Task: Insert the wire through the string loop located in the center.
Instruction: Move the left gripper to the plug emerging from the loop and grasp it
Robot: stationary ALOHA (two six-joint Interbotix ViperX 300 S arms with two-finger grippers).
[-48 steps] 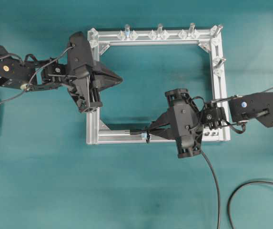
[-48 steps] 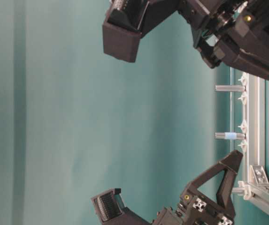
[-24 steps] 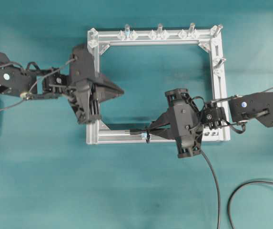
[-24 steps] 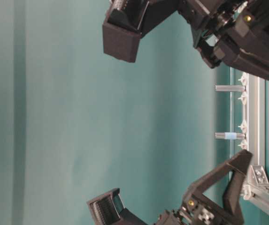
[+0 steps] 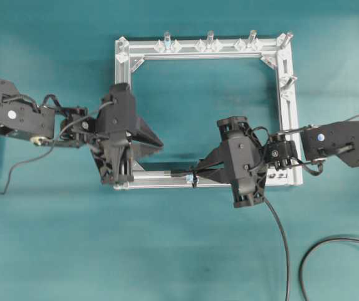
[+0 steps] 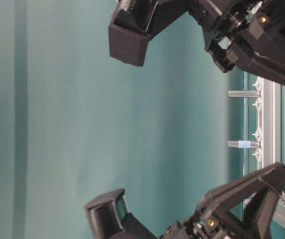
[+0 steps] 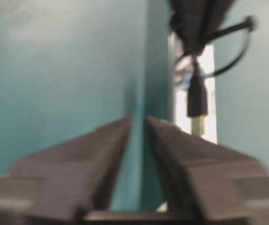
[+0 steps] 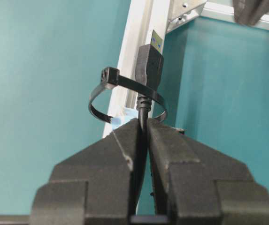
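Observation:
My right gripper (image 8: 142,123) is shut on the black wire (image 8: 145,105) just behind its plug (image 8: 150,61). The plug lies through the black string loop (image 8: 107,79), which has a pale blue fitting and stands on the frame's front bar (image 8: 139,37). In the overhead view the right gripper (image 5: 199,172) sits at the loop (image 5: 193,179), and the wire (image 5: 280,233) trails off to the lower right. My left gripper (image 5: 160,143) hovers inside the frame near its front-left corner. Its jaws stand slightly apart and empty (image 7: 138,121), pointing toward the plug tip (image 7: 197,96).
The square silver frame (image 5: 204,49) carries several upright pegs along its back and right bars. Two pegs (image 6: 241,93) show in the table-level view. A slack curve of the wire (image 5: 329,243) lies at the lower right on the teal cloth.
My left arm has moved down the overhead view, from the frame's left bar toward its front-left corner. The right gripper, plug and loop have not moved.

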